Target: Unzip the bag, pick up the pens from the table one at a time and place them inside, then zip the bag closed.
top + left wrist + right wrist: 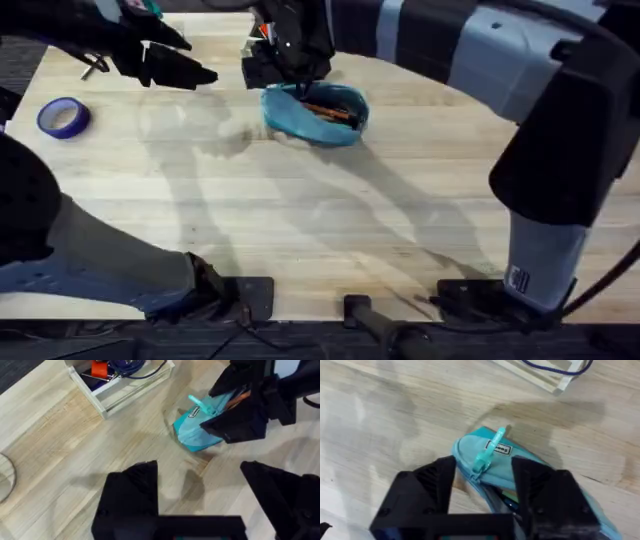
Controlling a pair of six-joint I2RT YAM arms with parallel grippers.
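Note:
The teal bag (315, 115) lies at the back middle of the table (300, 220), its zipper open, with orange pens (327, 111) showing inside. My right gripper (288, 78) hangs over the bag's left end. In the right wrist view its black fingers (436, 484) stand open on either side of the teal zipper pull (487, 452), with a gap to each. My left gripper (200, 60) hovers open to the left of the bag, holding nothing. In the left wrist view the bag (196, 435) and its pull (200, 406) lie beyond my left gripper (199, 467).
A blue tape roll (63, 117) lies at the far left. A clear box (117, 382) with a blue cord and an orange item stands behind the bag, near the table's back edge. Bare wood spreads across the front half.

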